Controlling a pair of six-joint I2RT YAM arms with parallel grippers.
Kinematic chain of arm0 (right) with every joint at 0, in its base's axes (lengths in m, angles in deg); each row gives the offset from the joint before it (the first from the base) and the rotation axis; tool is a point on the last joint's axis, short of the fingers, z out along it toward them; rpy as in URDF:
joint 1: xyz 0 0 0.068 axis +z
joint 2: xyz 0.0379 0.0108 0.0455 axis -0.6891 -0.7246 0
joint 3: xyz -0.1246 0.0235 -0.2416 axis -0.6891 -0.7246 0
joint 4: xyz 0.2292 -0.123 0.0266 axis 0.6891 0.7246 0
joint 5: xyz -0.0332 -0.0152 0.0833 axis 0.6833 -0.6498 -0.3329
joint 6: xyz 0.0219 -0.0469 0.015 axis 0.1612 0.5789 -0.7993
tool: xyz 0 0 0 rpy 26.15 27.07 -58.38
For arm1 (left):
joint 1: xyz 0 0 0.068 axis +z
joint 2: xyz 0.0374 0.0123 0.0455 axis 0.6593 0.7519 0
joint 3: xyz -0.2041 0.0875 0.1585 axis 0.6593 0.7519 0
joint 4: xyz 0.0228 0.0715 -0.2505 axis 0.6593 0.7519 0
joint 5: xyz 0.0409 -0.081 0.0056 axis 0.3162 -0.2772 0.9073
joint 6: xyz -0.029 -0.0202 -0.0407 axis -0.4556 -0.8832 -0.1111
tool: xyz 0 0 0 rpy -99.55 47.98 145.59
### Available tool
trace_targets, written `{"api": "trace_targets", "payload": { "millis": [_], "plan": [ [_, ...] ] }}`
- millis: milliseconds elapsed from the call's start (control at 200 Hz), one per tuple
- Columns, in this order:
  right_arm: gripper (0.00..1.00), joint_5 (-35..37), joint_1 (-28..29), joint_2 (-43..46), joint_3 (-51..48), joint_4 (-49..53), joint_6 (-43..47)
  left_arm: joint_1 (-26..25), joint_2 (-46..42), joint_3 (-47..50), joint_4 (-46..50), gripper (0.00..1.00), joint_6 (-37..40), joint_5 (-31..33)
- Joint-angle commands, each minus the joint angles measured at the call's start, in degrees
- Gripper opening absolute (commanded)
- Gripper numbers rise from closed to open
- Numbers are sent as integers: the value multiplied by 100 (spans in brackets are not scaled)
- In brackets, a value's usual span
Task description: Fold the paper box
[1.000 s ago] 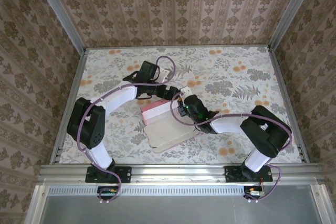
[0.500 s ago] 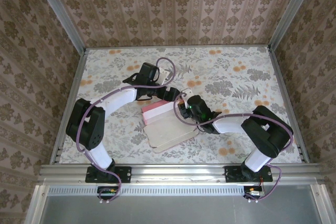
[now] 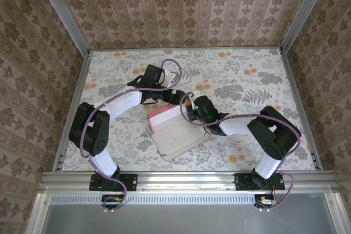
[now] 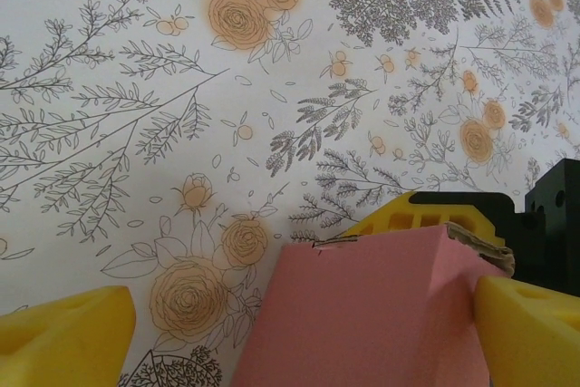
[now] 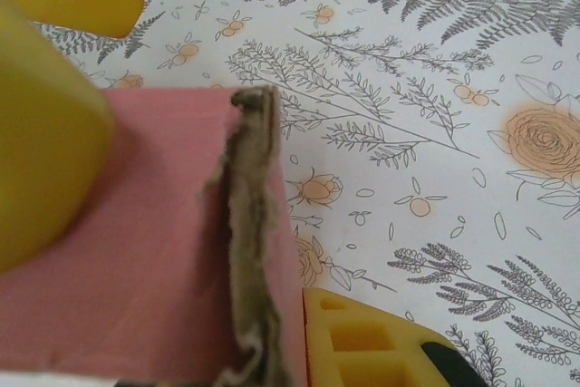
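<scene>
Your box lies in the middle of the table, pale side up. Its pink flap stands up along the far edge. Your right gripper is pinched tight on the right end of that flap. Your left gripper has its fingers spread wide, with the flap between them, not squeezed.

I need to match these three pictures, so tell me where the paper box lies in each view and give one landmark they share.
Top external: paper box at the centre of the table, pink flap along its far edge.
Left wrist: paper box at bottom centre, pink face showing.
Right wrist: paper box at lower left, pink with a ragged edge.
Shared landmark: the flowered table cover.
</scene>
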Motion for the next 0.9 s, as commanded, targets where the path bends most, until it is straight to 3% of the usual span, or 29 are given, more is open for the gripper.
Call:
{"api": "trace_targets", "payload": {
  "millis": [0,90,200,495,645,895],
  "plan": [
    [8,722,55,-220,189,141,-80,-47,155,-77,457,95,60,-39],
    [7,1024,123,-277,238,186,-64,-45,134,-68,436,95,4,-76],
    [10,835,130,-194,190,166,-87,-47,56,-52,399,95,-46,-128],
    [35,-134,182,870,-390,313,-316,41,-260,-276,381,100,-164,-166],
    [42,-478,188,1730,-882,561,-637,35,-457,-334,375,100,-202,-159],
    [69,-737,166,3400,-1492,1514,-1378,-56,-1450,593,-31,100,-405,196]
  ]
}}
